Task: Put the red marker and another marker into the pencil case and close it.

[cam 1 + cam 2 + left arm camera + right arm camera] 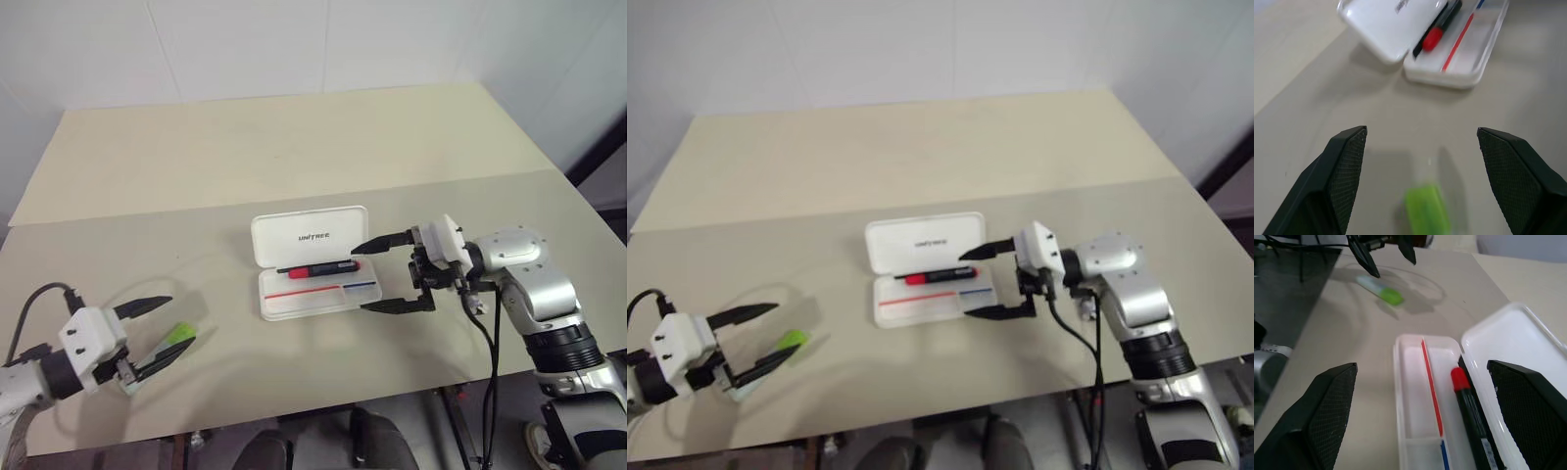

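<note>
Beige table (pixel 294 147) against white walls (pixel 294 39), open pencil case (pixel 309 262) between two empty, wide-open jaws.

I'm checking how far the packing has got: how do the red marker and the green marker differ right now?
The red marker lies inside the open pencil case, along the hinge; the green marker lies on the bare table, away from the case. The red one is red with a black body; the green one is pale lime with a clear end. No end effector holds either one.
</note>
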`<action>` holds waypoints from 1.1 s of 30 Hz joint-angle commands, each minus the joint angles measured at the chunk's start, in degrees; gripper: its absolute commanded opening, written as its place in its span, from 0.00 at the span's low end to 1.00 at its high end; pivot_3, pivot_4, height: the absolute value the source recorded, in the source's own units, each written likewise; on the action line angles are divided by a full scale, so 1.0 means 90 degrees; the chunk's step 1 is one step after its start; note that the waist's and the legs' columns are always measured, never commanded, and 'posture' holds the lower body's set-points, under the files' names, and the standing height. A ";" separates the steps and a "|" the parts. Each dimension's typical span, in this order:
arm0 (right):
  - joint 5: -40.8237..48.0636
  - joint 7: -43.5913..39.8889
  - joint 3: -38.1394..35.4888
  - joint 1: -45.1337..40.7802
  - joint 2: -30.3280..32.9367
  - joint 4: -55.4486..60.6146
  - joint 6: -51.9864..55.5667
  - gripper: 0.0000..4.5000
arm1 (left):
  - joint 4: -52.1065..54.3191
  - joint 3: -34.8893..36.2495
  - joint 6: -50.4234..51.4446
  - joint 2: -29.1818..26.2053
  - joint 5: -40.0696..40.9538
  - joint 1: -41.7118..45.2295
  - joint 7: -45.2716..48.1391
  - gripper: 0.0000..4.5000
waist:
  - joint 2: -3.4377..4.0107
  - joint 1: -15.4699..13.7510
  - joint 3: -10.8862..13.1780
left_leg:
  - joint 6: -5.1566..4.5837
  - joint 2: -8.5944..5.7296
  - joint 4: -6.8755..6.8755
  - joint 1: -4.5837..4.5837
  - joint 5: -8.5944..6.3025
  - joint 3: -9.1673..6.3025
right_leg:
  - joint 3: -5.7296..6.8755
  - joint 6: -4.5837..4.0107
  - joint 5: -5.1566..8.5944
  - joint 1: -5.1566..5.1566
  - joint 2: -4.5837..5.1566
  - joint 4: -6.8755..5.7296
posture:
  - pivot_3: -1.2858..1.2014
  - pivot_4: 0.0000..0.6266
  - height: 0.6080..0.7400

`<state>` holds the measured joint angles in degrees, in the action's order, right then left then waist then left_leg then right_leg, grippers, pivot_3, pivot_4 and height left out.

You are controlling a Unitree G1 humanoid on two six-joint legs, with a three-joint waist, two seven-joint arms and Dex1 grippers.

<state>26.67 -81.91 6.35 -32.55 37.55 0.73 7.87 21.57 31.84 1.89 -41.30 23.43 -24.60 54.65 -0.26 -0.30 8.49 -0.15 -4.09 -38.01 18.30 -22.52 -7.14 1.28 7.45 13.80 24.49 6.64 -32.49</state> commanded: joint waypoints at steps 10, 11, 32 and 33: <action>0.0176 -0.0159 -0.0136 -0.0133 0.0038 0.0246 -0.0041 0.99 | -0.1434 0.0200 -0.0985 0.0446 -0.0280 -0.0811 0.0281 0.86 | -0.0008 -0.0048 -0.0005 | -0.0016 0.0000 -0.0008 -0.0003 -0.0025 0.0010 | 0.0004 -0.0001 0.0000 0.0000 -0.0001 0.0002 | 0.52 0.24 1.00; 0.0142 -0.0176 -0.0117 -0.0154 0.0032 0.0227 -0.0090 0.99 | -0.1544 0.0100 -0.1030 0.0454 -0.0314 -0.0732 0.0283 0.86 | -0.0008 -0.0062 -0.0005 | -0.0017 0.0000 -0.0008 -0.0003 -0.0027 0.0011 | 0.0005 -0.0001 0.0000 0.0000 -0.0001 0.0004 | 0.52 0.24 1.00; 0.0048 -0.0133 -0.0169 0.0008 0.0094 0.0410 -0.0263 1.00 | -0.2644 -0.0937 -0.1342 0.0508 -0.0782 -0.0273 -0.0010 0.25 | 0.0030 -0.0140 -0.0005 | 0.0005 0.0015 -0.0009 -0.0080 -0.0013 0.0011 | 0.0014 -0.0001 0.0001 -0.0077 -0.0008 0.0011 | 0.52 0.24 1.00; 0.0044 -0.0136 -0.0175 0.0030 0.0103 0.0415 -0.0279 1.00 | -0.2601 -0.0961 -0.1336 0.0498 -0.0766 -0.0290 -0.0021 0.25 | 0.0033 -0.0137 -0.0005 | 0.0004 0.0021 -0.0001 -0.0112 -0.0015 0.0013 | 0.0016 -0.0003 0.0003 -0.0105 -0.0010 0.0019 | 0.52 0.24 1.00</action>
<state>26.50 -83.10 6.27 -32.34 37.79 2.20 6.23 0.06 24.71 -11.11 -37.02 19.73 -25.65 55.71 0.03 -1.53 8.44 -0.13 -3.88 -37.98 17.16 -22.67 -6.98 1.42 7.41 13.84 23.45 6.55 -32.18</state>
